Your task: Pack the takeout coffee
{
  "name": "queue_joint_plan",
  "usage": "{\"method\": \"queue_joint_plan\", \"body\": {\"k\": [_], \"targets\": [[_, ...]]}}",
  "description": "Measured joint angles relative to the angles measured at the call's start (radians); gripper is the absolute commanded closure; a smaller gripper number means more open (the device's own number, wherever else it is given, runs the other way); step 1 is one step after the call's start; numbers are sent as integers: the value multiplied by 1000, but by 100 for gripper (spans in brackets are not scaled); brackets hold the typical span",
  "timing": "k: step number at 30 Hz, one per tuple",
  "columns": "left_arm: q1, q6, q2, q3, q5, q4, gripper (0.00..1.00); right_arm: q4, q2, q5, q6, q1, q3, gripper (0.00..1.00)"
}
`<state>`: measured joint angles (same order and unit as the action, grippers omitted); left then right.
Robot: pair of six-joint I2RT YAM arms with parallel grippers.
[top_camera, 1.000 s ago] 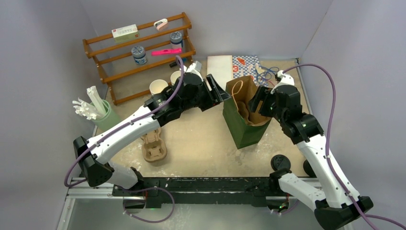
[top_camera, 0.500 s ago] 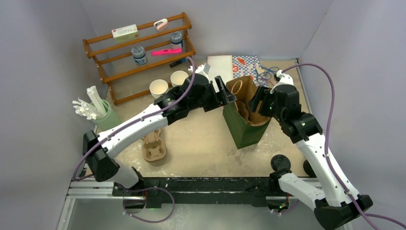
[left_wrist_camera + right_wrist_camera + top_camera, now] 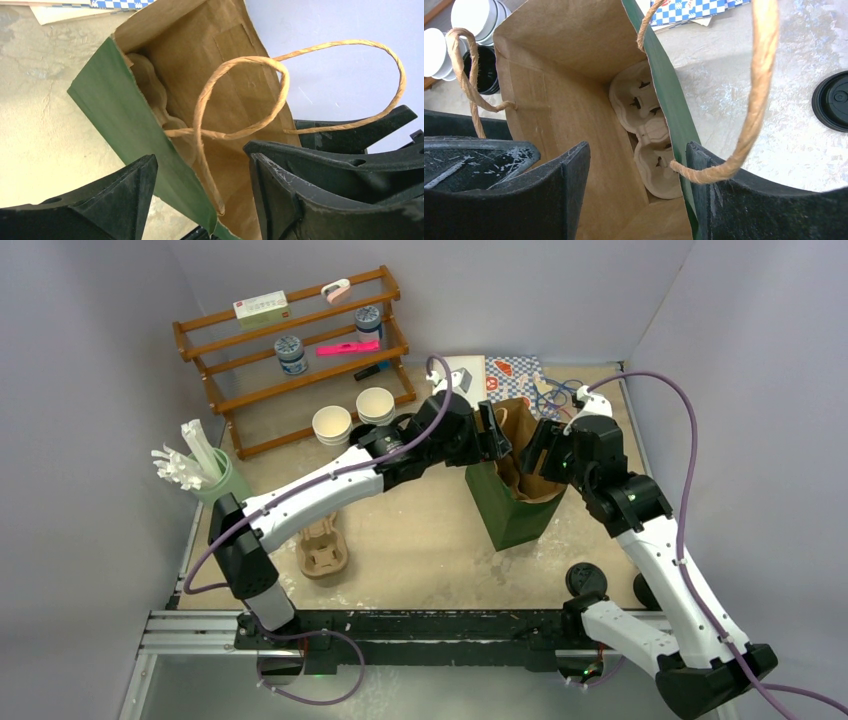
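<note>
A green paper bag (image 3: 510, 510), brown inside (image 3: 554, 100) with twine handles, stands open mid-table. A pulp cup carrier (image 3: 649, 125) lies inside it. My left gripper (image 3: 492, 435) is open at the bag's left rim, and the green wall (image 3: 115, 110) runs between its fingers (image 3: 125, 195). My right gripper (image 3: 540, 455) is open at the right rim, one finger inside the bag and one outside the green wall (image 3: 674, 115). Neither grips the paper. The takeout coffee (image 3: 586, 578) shows only as its round black sip lid (image 3: 831, 100), near the front right.
A second pulp carrier (image 3: 322, 545) lies front left. Two white-lined cups (image 3: 332, 423) and a black cup (image 3: 484, 75) stand left of the bag, by a wooden shelf (image 3: 290, 340). A green holder of white utensils (image 3: 215, 480) stands left. Papers (image 3: 470, 375) lie at the back. Another black round thing (image 3: 646, 590) sits beside my right arm.
My left arm has shifted a little right at the bag's left rim, uncovering more of the white-lined cups. The right gripper and the bag have stayed put.
</note>
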<state>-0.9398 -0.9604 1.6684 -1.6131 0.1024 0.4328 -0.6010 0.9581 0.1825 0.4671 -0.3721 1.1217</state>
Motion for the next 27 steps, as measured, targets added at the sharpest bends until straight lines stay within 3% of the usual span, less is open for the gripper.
{"method": "queue_joint_plan", "body": {"k": [3,6,10,13,16,19,21,27], "targets": [[-21,31,29,-44,61,17,58,0,0,6,1,0,0,37],[-32,53,36,-53,106,29,78,1,0,7,3,0,0,52],[-32,83,37,-60,154,55,93,1,0,0,10,0,0,72],[-31,109,37,-74,191,69,98,2,0,-6,15,0,0,77],[-29,144,37,-86,221,80,96,6,8,-42,27,0,0,76],[-23,177,37,-103,229,100,71,10,27,-82,39,0,6,70],[-23,195,37,-119,231,114,61,15,37,-97,46,0,8,64],[-20,272,33,-135,253,133,55,14,40,-101,54,0,8,53]]}}
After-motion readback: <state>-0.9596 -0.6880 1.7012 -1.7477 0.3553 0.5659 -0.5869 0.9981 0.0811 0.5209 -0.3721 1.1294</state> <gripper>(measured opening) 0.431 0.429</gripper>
